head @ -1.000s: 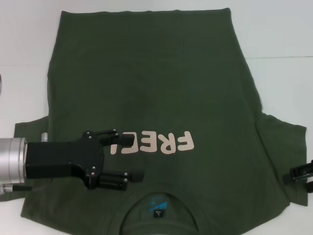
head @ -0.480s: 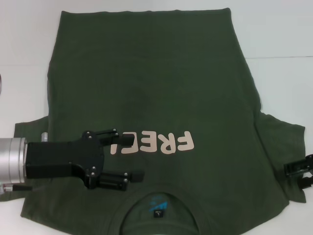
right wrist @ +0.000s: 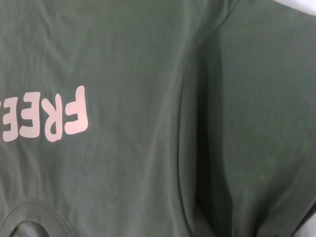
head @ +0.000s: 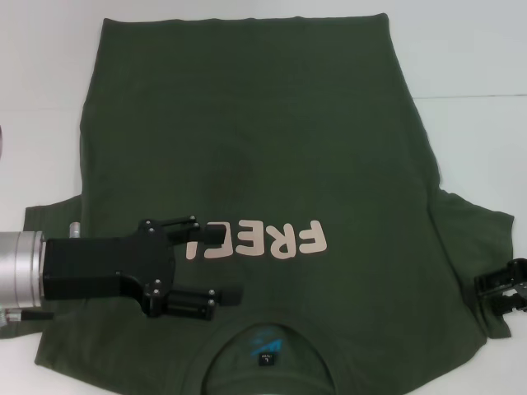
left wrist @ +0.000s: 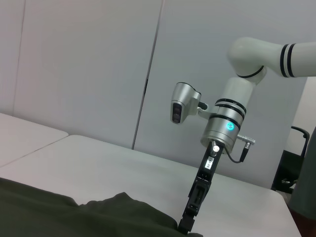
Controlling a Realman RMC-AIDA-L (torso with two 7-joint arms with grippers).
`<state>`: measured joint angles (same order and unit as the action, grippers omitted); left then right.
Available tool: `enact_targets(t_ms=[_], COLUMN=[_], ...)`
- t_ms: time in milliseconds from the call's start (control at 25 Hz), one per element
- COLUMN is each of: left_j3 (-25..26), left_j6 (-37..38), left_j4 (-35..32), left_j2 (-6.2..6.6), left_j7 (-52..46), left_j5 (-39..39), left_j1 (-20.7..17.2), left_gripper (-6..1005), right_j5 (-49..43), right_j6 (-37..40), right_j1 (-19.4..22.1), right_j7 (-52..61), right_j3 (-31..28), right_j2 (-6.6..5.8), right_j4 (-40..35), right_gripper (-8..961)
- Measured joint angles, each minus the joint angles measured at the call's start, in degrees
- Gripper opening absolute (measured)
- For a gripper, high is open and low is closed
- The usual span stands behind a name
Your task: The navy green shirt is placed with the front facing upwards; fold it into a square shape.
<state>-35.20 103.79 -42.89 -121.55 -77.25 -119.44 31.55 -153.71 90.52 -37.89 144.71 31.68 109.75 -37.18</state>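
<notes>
Lying flat, front up, on the white bench (head: pixel 478 58): shirt (head: pixel 255 148), collar nearest the robot, left sleeve spread out. Hovering over the chest beside the "FREE" lettering (head: pixel 272 239): left end effector (head: pixel 226 263), fingers spread, released. Touching the right sleeve's edge: right end effector (head: pixel 500 290), grip impossible to tell.

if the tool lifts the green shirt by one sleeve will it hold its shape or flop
The green shirt looks like thin cloth lying flat with soft wrinkles, so it would probably droop and trail. Spread wide on the white table, it would likely drag and bunch rather than slide as one piece.
</notes>
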Motion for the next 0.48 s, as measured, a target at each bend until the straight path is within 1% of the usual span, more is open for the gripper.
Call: enact_targets(t_ms=[200, 480], left_j3=[-0.05, -0.04], left_j6=[0.0, 0.01], left_j4=[0.07, 0.08], left_j2=[-0.08, -0.12], left_j7=[0.0, 0.0], left_j5=[0.0, 0.0], left_j1=[0.0, -0.11], left_gripper=[893, 892], right_j5=[-0.01, -0.24], right_j6=[0.02, -0.09], right_j1=[0.04, 0.35], right_j7=[-0.11, -0.11], right_j3=[0.0, 0.05], right_j2=[-0.03, -0.33], right_j4=[0.01, -0.03], right_gripper=[723, 728])
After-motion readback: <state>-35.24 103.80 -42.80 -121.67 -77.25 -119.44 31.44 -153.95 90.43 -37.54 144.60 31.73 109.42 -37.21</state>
